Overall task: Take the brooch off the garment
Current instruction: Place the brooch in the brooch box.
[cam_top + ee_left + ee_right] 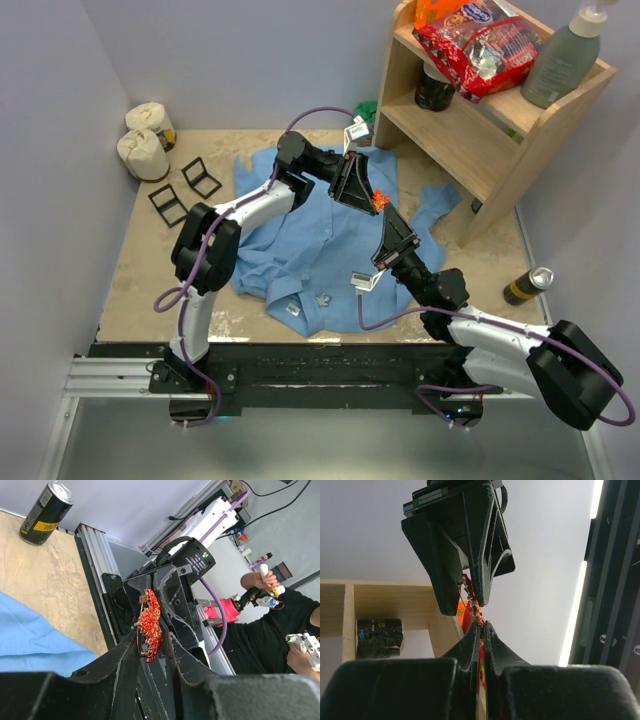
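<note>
The brooch (380, 200), a spiky red-orange jewel, hangs in the air between my two grippers, above the garment (300, 240), which lies spread flat on the table. My right gripper (386, 216) comes up from below and is shut on the brooch's lower edge (479, 614). My left gripper (371, 193) reaches in from the far side. In the left wrist view its fingers straddle the brooch (150, 625): one pad touches it and a narrow gap shows on the other side. The garment's blue cloth (30, 640) sits low in that view.
A wooden shelf (480, 130) at the back right holds a red snack bag (480, 45), a grey bottle (565, 60) and a dark jar (377, 637). A can (527, 286) stands to the right of the shirt. Two white rolls (145, 140) and black frames (185, 190) sit at the left.
</note>
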Robot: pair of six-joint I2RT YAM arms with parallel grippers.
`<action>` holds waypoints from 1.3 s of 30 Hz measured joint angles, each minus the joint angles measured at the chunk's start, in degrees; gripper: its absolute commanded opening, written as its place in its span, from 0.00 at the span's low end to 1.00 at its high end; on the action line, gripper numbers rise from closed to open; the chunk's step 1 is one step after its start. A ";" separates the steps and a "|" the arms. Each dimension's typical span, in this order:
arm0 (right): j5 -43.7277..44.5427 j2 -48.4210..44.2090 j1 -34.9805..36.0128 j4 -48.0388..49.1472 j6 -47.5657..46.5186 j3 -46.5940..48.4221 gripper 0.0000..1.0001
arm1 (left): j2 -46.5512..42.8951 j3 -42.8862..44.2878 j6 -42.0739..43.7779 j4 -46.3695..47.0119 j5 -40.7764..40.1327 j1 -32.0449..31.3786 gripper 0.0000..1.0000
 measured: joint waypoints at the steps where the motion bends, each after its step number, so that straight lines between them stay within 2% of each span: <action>1: 0.02 0.02 0.00 0.00 0.00 0.00 0.00 | 0.00 0.00 0.00 -0.02 -0.02 0.00 0.30; 5: 0.02 0.02 0.00 0.00 0.04 0.00 0.00 | 0.00 0.00 0.00 -0.02 0.00 0.00 0.30; 10: 0.15 0.04 0.00 0.00 0.07 0.00 0.00 | 0.00 0.00 -0.04 0.02 0.00 0.02 0.39; 13: 0.63 0.09 -0.02 0.00 0.24 0.00 0.00 | 0.00 0.00 -0.07 0.09 0.09 0.28 0.40; 22: 1.62 0.09 -0.02 0.00 0.46 0.00 0.00 | 0.00 0.00 -0.57 1.38 0.20 1.90 0.29; 30: 1.62 0.07 -0.02 0.11 0.50 0.00 0.00 | 0.00 0.83 -0.57 1.42 0.35 2.36 0.27; 34: 1.60 0.07 -0.02 0.24 0.68 0.00 0.00 | 0.00 1.25 -0.57 1.42 0.63 2.67 0.36; 39: 1.53 0.07 -0.02 0.22 0.92 0.00 0.00 | 0.00 1.86 -0.55 1.44 0.61 3.41 0.39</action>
